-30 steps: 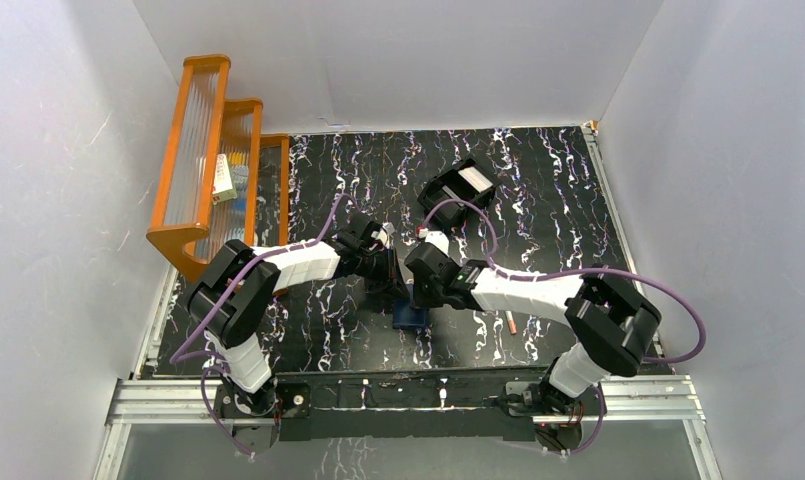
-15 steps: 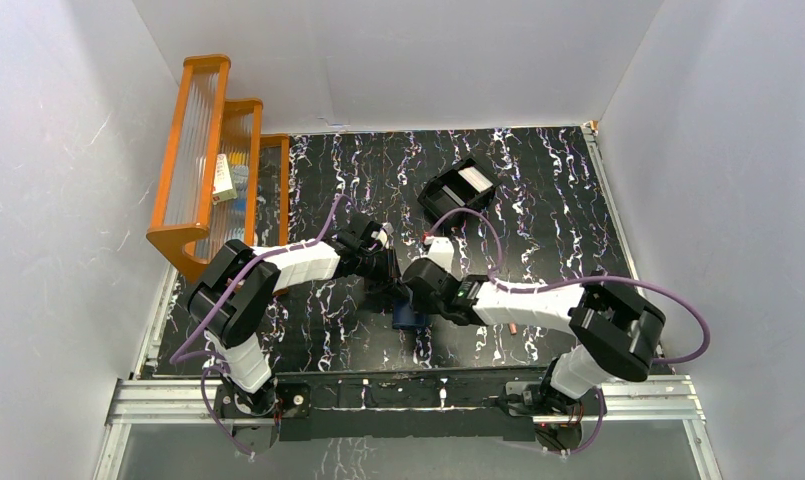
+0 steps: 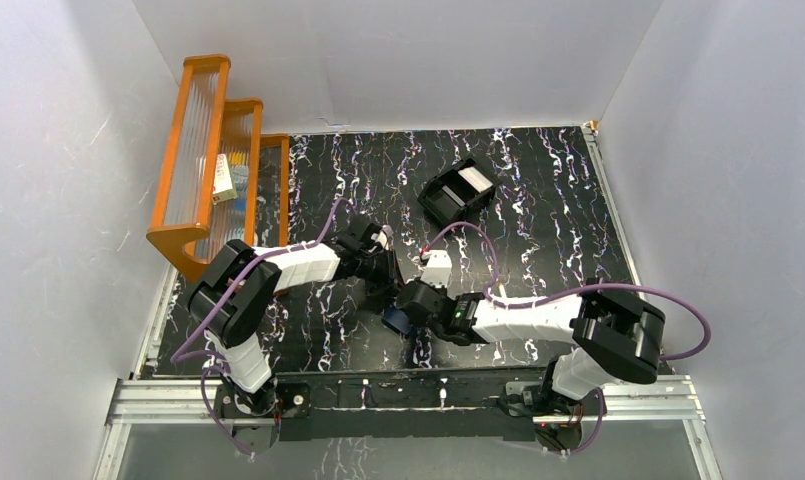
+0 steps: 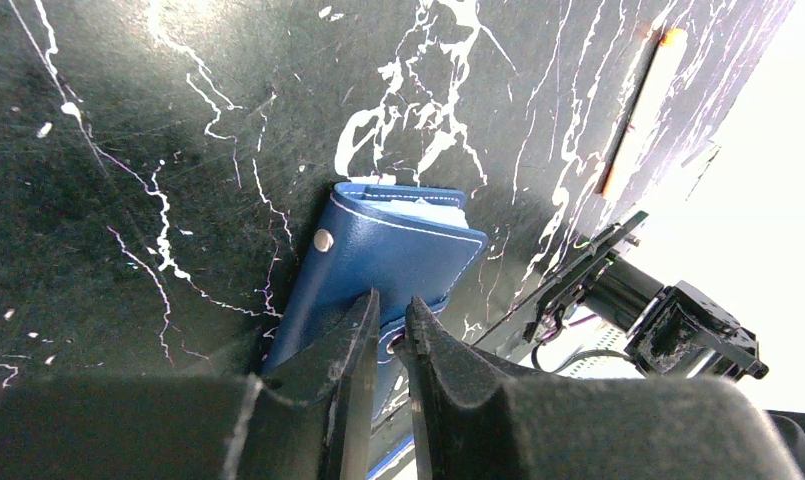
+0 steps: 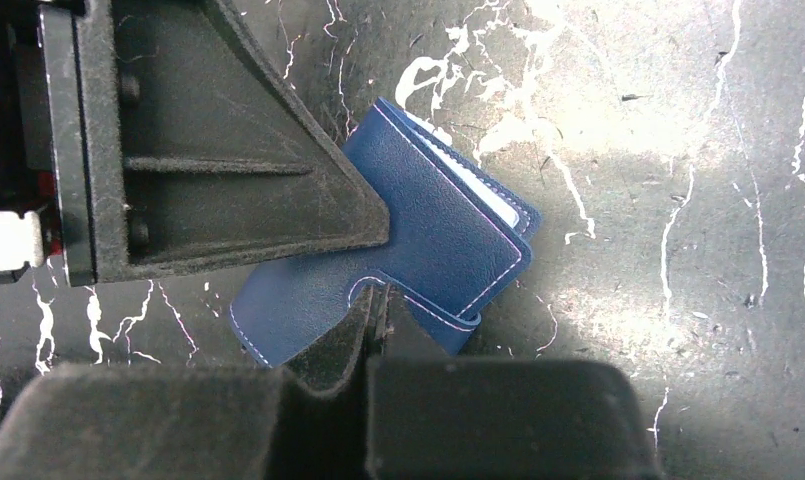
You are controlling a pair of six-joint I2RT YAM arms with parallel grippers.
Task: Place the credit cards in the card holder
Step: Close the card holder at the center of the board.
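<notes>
The card holder point(image 5: 428, 235) lies folded under both tips, the left gripper point(image 4: 390, 322) narrowly open over its body and the right gripper point(image 5: 375, 310) fully closed against its flap, with a pale credit card point(image 5: 475, 182) edge showing inside, so probably only the fastening remains.

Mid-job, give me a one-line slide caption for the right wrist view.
Right fingers, shut, meet the folded navy card holder on the marbled table; the left fingers cover its other end.
</notes>
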